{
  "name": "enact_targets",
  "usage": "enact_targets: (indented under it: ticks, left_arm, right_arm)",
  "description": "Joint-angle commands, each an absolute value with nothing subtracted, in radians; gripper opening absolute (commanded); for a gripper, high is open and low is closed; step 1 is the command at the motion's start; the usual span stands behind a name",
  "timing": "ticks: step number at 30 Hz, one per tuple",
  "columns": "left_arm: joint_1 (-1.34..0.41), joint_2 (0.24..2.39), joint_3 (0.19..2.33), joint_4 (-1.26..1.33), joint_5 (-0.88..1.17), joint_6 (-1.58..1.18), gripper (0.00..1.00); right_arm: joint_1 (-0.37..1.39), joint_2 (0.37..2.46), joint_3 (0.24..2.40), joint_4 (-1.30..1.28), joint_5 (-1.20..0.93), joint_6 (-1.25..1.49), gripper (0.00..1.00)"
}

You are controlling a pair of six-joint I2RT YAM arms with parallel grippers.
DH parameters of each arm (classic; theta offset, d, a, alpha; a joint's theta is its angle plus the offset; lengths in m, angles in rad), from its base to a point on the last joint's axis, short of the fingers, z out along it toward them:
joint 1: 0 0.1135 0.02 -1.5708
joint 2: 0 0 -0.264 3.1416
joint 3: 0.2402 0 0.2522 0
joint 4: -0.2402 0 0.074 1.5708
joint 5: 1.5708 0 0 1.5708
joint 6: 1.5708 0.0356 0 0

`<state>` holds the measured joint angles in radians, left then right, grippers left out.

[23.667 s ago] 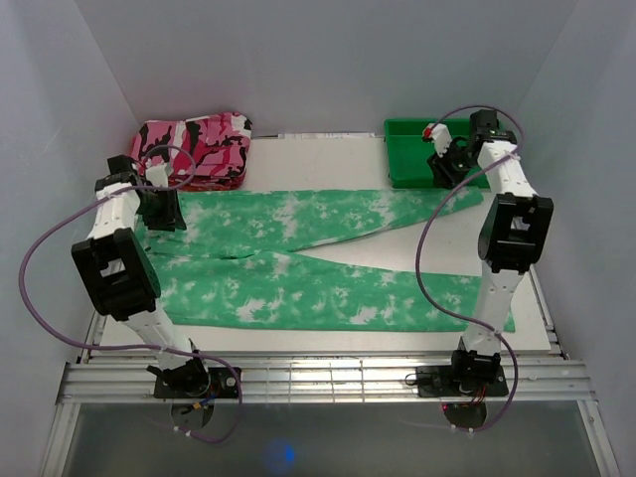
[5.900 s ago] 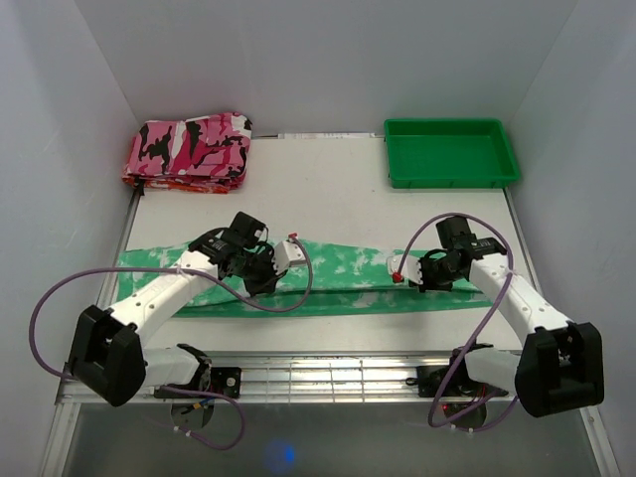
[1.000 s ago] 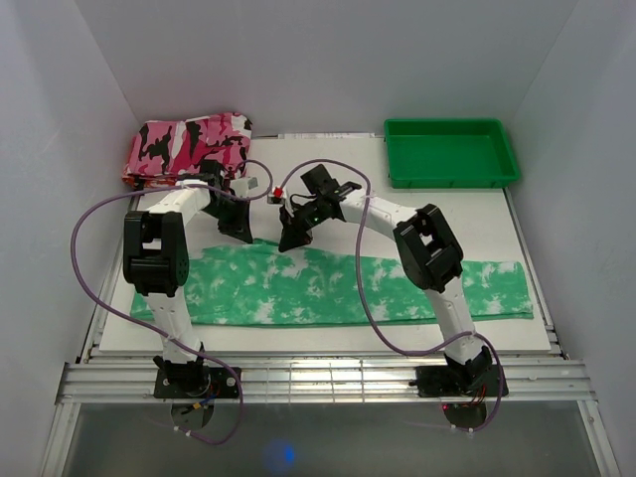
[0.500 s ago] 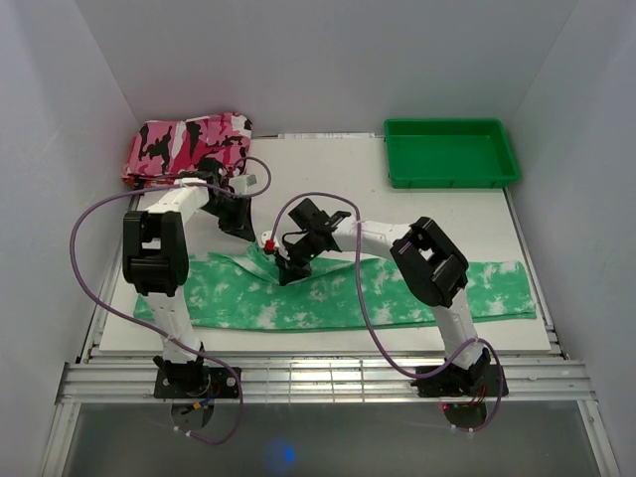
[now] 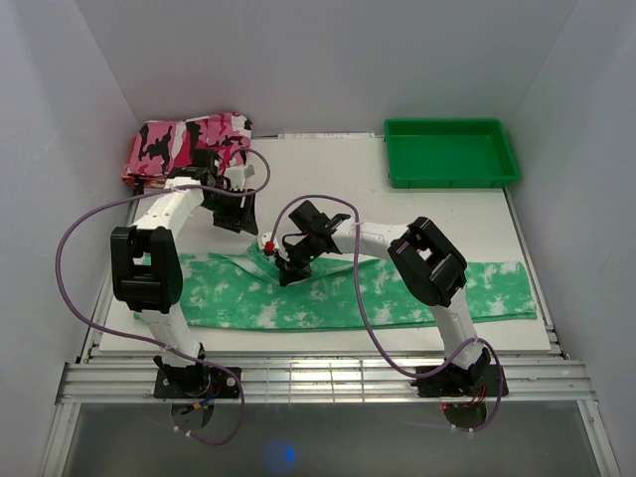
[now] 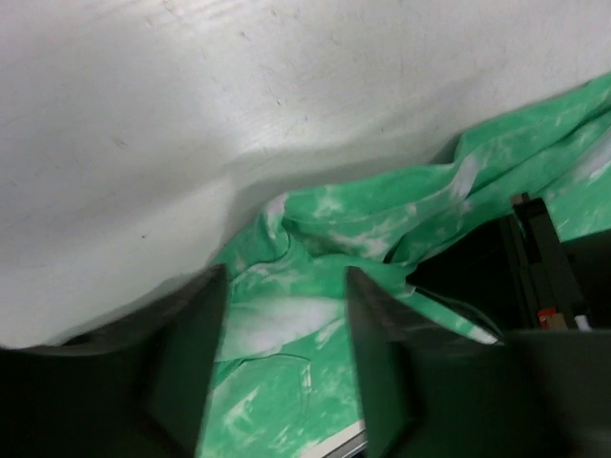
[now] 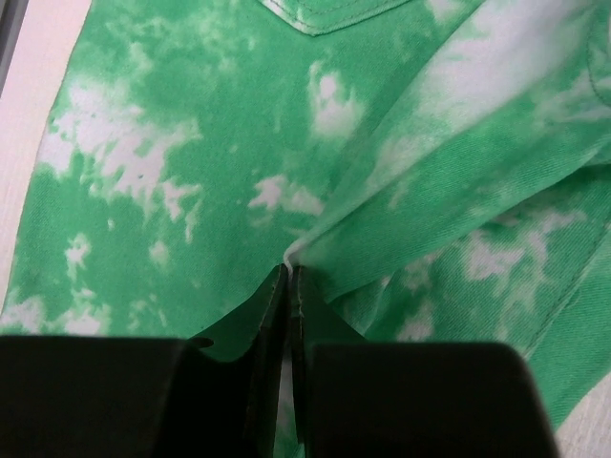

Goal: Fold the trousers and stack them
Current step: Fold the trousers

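Top external first. I see the trousers [image 5: 397,293] stretched as a long green and white band across the near half of the table [image 5: 338,184], running from the left edge almost to the right edge. Near their left end, the far edge of the cloth is drawn up into a small peak. My right gripper [image 5: 286,273] sits on that peak, with its arm bent back across the band. My left gripper [image 5: 241,212] is on the far side of the cloth, over bare table and just clear of the raised edge. The pink camouflage cloth [image 5: 189,144] lies folded in the far left corner. The green tray [image 5: 452,154] is in the far right corner, well apart from both arms.

Left wrist. The left gripper [image 6: 282,358] has its two fingers [image 6: 186,367] spread apart, and nothing is clamped between them. Past them I look down on a bunched, wrinkled part of the trousers [image 6: 363,210] resting on the white table [image 6: 191,95]. The dark body of the right gripper [image 6: 535,258] shows at the right side.

Right wrist. The right gripper [image 7: 289,272] has its fingers pressed together on a thin ridge of the trousers [image 7: 191,143], pinching a fold. The cloth fills nearly the whole view, and a stitched seam crosses the top edge.
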<state>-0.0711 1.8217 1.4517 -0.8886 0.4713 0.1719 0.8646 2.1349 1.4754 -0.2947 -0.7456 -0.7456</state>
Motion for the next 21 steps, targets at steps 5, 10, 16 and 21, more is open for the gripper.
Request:
enact_targets:
  ticks: [5,10,16,21]
  left_arm:
    - [-0.167,1.749,1.338,-0.881,0.393,0.104,0.74]
    - [-0.233,1.770,1.322,-0.851,0.308,0.068,0.63]
    - [-0.244,1.812,1.316,-0.851,0.201,0.045,0.41]
    - [-0.242,1.832,1.330,-0.854,0.098,0.046,0.34]
  right_arm:
    - [0.858,2.169,1.459,-0.318,-0.673,-0.730,0.10]
    - [0.856,2.172,1.468,-0.318,-0.663,-0.726,0.11]
    - [0.850,2.172,1.473,-0.319,-0.660,-0.721,0.12]
    - [0.848,2.172,1.474,-0.321,-0.657,-0.716,0.13]
